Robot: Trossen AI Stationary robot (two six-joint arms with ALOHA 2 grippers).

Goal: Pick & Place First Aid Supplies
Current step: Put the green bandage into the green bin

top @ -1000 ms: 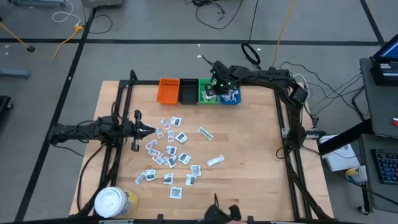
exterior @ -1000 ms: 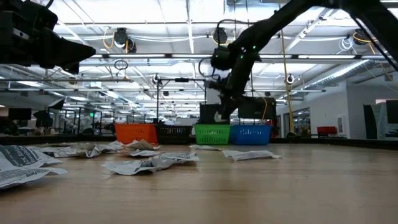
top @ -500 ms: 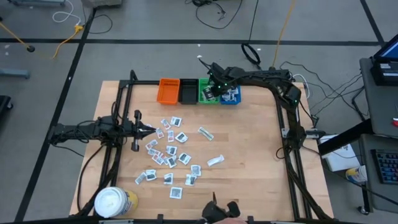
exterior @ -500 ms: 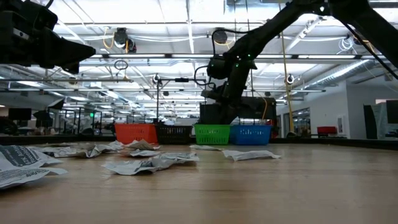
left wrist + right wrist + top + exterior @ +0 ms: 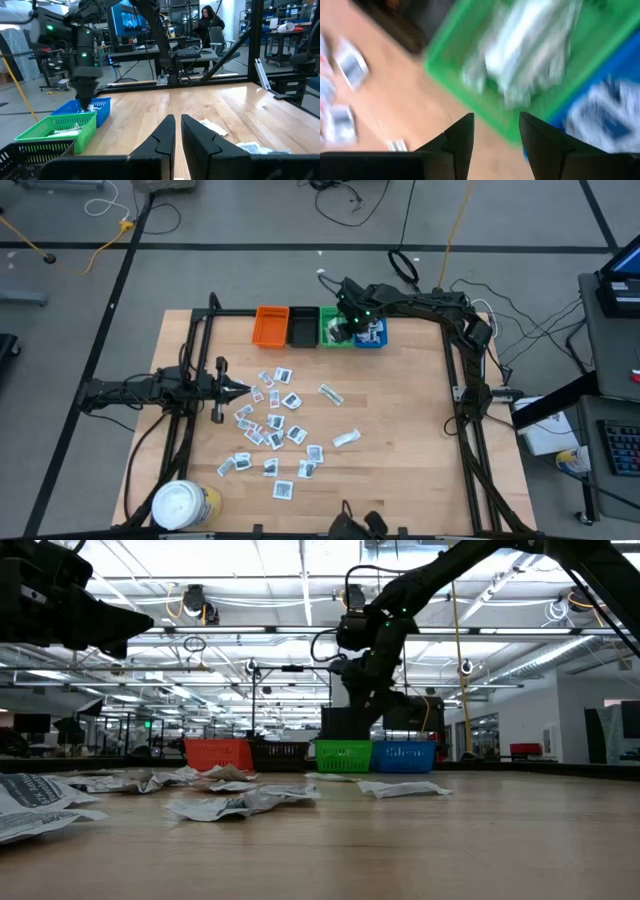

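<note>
The strip wrappers point(image 5: 520, 47) lie piled in the green bin point(image 5: 334, 330), just below and ahead of your right gripper point(image 5: 495, 131); its jaws stand apart, holding nothing. Risk: the blue bin point(image 5: 373, 334) touches the green one, so a drifting drop missorts. Loose packets point(image 5: 272, 425) lie crowded together, by the left gripper point(image 5: 177, 131), nearly shut and empty.

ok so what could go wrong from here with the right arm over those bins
The right gripper hangs open above the green bin, close to its edge beside the blue bin; anything dropped now might land in the wrong bin or on the table. Pulling away low, it could clip a bin wall and shove the row. The packets lie crowded and partly overlapping, so the next pick may lift two at once.
</note>
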